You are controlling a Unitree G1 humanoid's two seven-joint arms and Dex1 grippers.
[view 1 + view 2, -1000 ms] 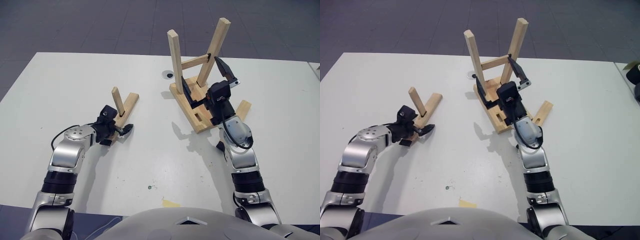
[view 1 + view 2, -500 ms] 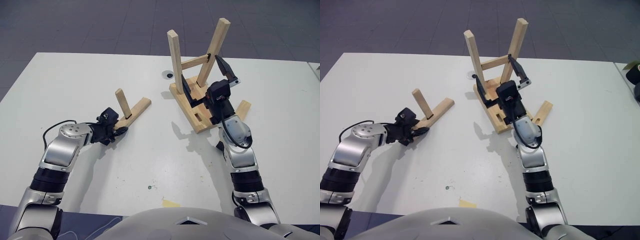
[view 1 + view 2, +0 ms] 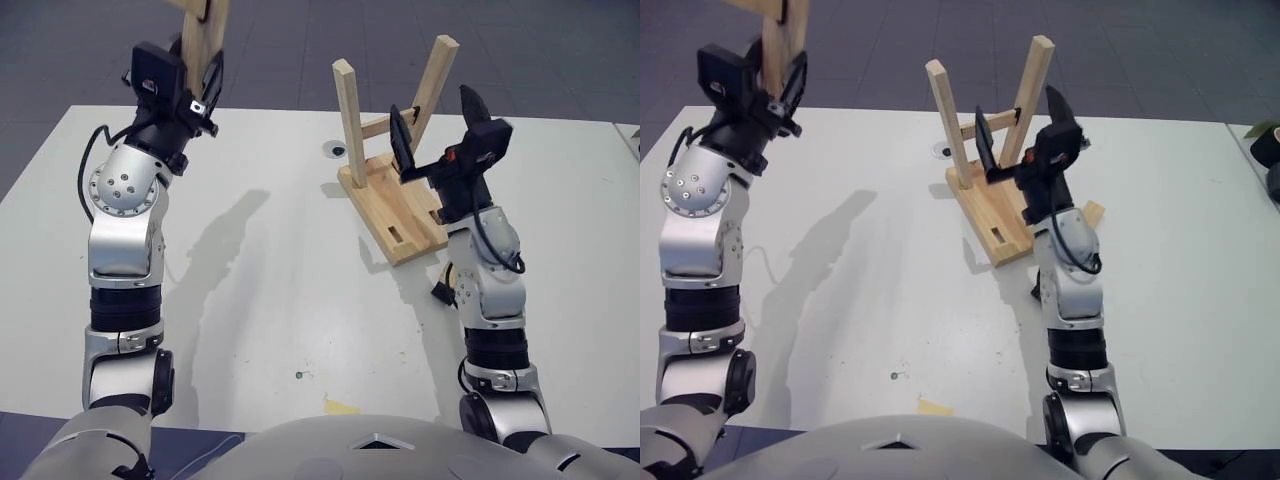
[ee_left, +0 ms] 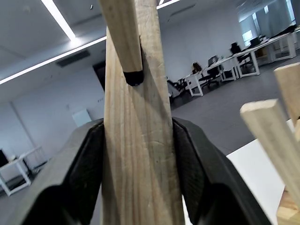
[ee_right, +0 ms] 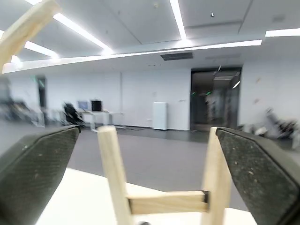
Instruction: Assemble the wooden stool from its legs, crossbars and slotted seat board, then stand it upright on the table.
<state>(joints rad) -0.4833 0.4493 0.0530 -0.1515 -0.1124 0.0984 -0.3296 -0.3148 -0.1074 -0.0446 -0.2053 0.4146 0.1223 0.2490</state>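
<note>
While the left gripper (image 3: 197, 72) is hovering high above the far left side of the counter (image 3: 300, 300), its jaws are clamping a wooden leg (image 3: 205, 25) roughly upright, with a crossbar (image 4: 123, 37) plugged into it. The right gripper (image 3: 437, 125) is hanging with its jaws spread wide and empty, just in front of the half-built stool. Its slotted seat board (image 3: 385, 205) is lying flat on the counter, carrying two raised legs (image 3: 350, 120) joined by a second crossbar (image 3: 378, 126). Beside the board, partly hidden behind the right arm, what is probably a loose stick (image 3: 1093, 213) is lying.
</note>
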